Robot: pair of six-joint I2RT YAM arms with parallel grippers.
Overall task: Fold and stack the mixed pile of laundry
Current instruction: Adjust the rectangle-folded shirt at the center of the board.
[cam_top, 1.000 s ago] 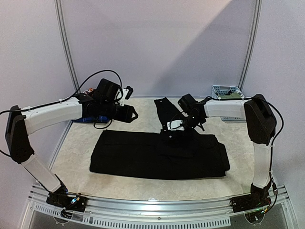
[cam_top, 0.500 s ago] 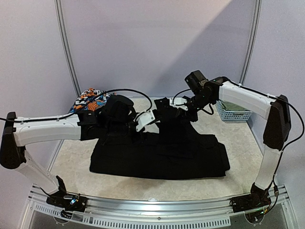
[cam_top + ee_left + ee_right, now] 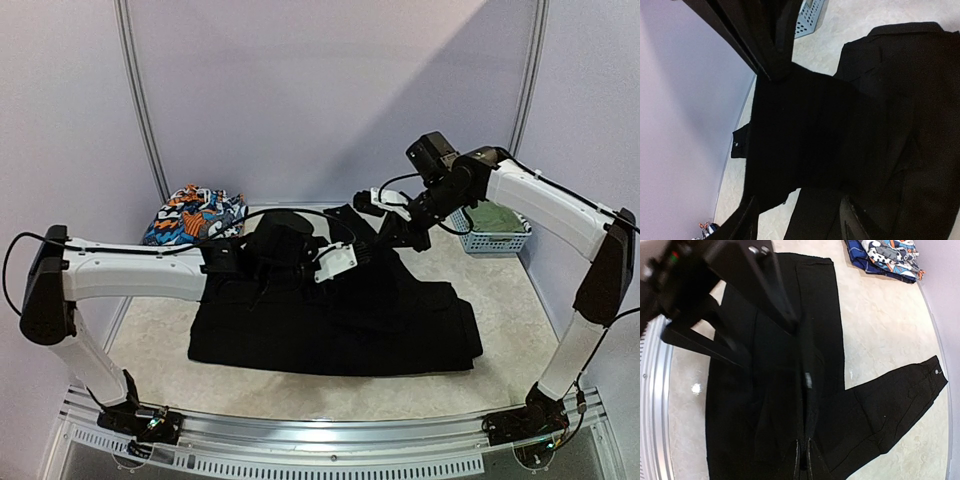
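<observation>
Far left: orange-blue-white print garment, lying on the tabletop. Left tool: fingers apart over the cloth, gripping nothing visible. Long-sleeved black shirt: spread mid-tabletop, far portion raised. Right tool: pinched shut on that raised cloth. Step, by judgement: folding the shirt. Next, the left tool needs its own hold before the fold is carried across.

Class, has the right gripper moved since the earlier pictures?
Yes: the right gripper went up the view, toward the table's rear edge, lifting the black shirt.
</observation>
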